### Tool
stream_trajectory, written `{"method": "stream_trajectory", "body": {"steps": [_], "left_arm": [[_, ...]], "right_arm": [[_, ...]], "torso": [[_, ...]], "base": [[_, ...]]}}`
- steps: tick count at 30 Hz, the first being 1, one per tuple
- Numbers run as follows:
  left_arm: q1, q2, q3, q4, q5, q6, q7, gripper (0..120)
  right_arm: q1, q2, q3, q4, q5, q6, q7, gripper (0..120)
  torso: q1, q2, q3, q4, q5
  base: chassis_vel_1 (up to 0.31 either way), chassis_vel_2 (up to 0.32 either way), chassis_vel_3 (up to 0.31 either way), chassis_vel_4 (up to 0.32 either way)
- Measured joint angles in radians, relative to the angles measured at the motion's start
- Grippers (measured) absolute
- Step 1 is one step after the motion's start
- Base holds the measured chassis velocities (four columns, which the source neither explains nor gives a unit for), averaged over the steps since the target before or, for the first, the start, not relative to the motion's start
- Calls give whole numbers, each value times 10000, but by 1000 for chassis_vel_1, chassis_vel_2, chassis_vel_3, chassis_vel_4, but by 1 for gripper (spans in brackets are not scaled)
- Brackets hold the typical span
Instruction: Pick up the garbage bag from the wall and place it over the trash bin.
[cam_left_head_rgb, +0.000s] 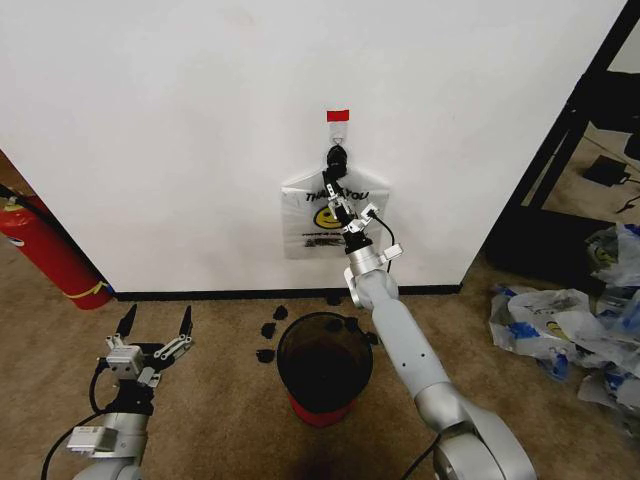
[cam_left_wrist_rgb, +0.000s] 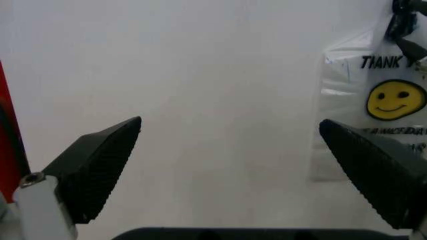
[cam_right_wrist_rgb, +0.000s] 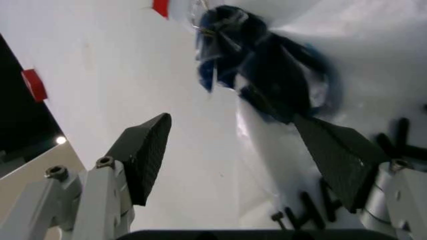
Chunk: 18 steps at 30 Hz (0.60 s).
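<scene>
The garbage bag (cam_left_head_rgb: 305, 225), white with black "THANK YOU" print and a yellow smiley, hangs on the white wall (cam_left_head_rgb: 180, 130) from a small metal hook (cam_left_head_rgb: 338, 155) under a red tape strip (cam_left_head_rgb: 338, 116). My right gripper (cam_left_head_rgb: 338, 196) is raised against the bag's upper part, just below the hook. In the right wrist view this gripper (cam_right_wrist_rgb: 232, 119) is open, its fingers either side of the bunched, blue-taped handles (cam_right_wrist_rgb: 267, 65). The dark round trash bin (cam_left_head_rgb: 325, 362) with a red base stands on the carpet below. My left gripper (cam_left_head_rgb: 155, 322) is open and low at the left; the left wrist view also shows the bag (cam_left_wrist_rgb: 373, 100).
A red fire extinguisher (cam_left_head_rgb: 45, 250) leans against the wall at the left. Small black scraps (cam_left_head_rgb: 268, 330) lie on the carpet near the black baseboard. A black frame (cam_left_head_rgb: 560, 140) and a heap of similar plastic bags (cam_left_head_rgb: 560, 320) are at the right.
</scene>
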Motion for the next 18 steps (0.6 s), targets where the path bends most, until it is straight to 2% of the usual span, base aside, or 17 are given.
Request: {"method": "stream_trajectory", "body": {"steps": [11, 18], "left_arm": [[17, -14, -24, 22, -33, -35, 0, 100], [0, -13, -26, 59, -42, -54, 0, 100]], "right_arm": [[264, 8, 47, -479, -124, 5, -36, 73], [256, 11, 39, -513, -164, 6, -37, 73]], "torso": [[-1, 0, 0, -5, -1], [-2, 1, -1, 0, -1]], "base": [[0, 0, 0, 0], [0, 0, 0, 0]]}}
